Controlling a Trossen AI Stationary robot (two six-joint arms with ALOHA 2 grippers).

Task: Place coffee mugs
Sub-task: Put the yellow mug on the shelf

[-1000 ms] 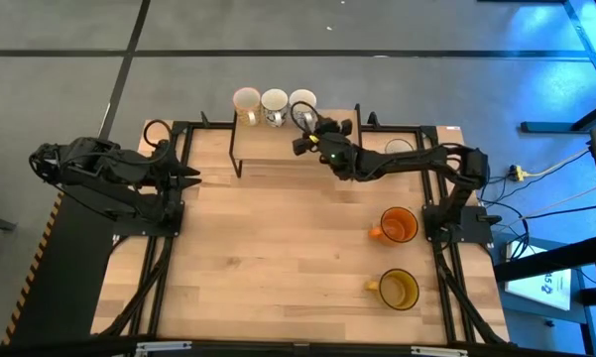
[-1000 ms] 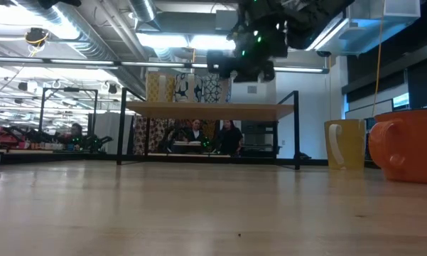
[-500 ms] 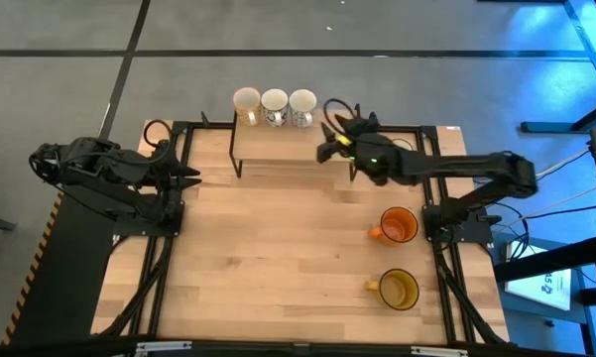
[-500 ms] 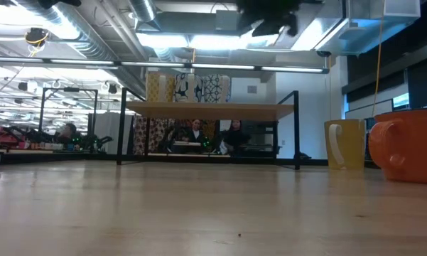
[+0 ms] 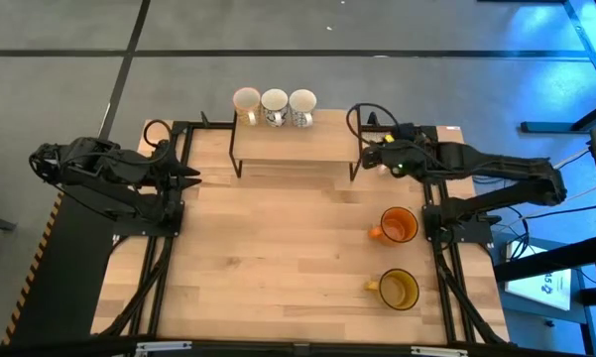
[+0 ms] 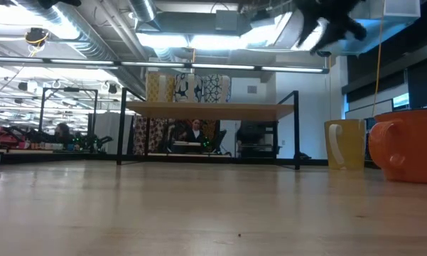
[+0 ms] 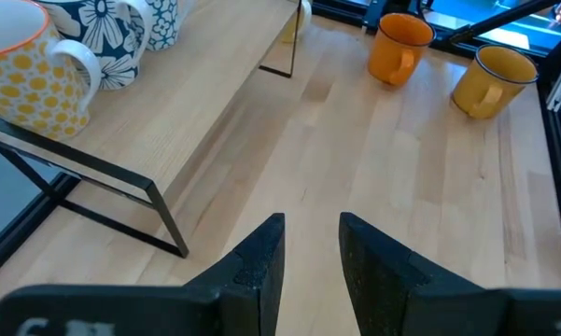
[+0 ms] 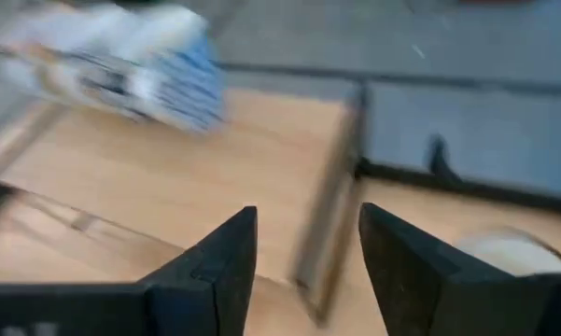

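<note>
The right gripper (image 5: 362, 156) hovers with its fingers apart and empty beside the right end of the raised wooden shelf (image 5: 293, 147), which serves here as the landmark. The left gripper (image 5: 193, 178), fingers apart with nothing between them, waits off the shelf's left end. Nearest the viewer, well in front of the shelf toward its right side, the amber-yellow mug (image 5: 398, 289) stands on the table (image 5: 268, 258), and the orange mug (image 5: 398, 225) stands between it and the shelf. On the shelf's back edge three patterned mugs (image 5: 274, 103) sit in a row, touching or nearly so. A pale mug (image 8: 509, 250) seems to stand beyond the shelf's right end. The step in hand appears to be fetching another mug; next, the right gripper likely needs to descend over one and close on it.
</note>
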